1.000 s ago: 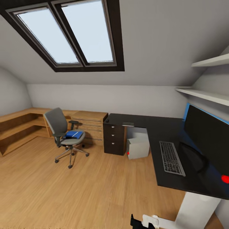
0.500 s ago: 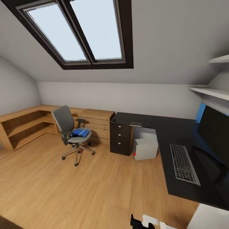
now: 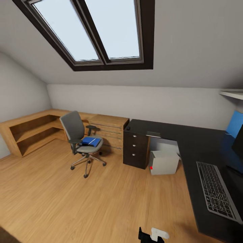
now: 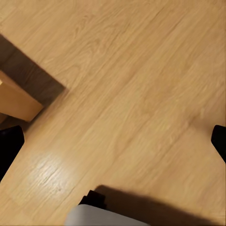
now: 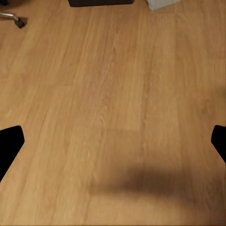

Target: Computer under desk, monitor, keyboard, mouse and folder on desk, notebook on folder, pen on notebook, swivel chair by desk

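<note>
Head view takes in the long L-shaped desk with its glossy black top (image 3: 189, 141) running along the right and far side, and the grey upholstered swivel chair on a chrome caster base (image 3: 82, 141) standing on the wood floor well to its left. The light grey boxy computer tower (image 3: 164, 162) sits under the desk, and the slim grey-framed keyboard with black keys (image 3: 217, 190) lies on the near right stretch of the top. On the chair seat lies the flat bright blue folder (image 3: 91, 141), far ahead and to the left of both arms, its long side slanting across the seat. Left gripper (image 4: 113, 141) and right gripper (image 5: 113, 143) hang spread and empty over bare floor; I judge the left arm the nearer.
</note>
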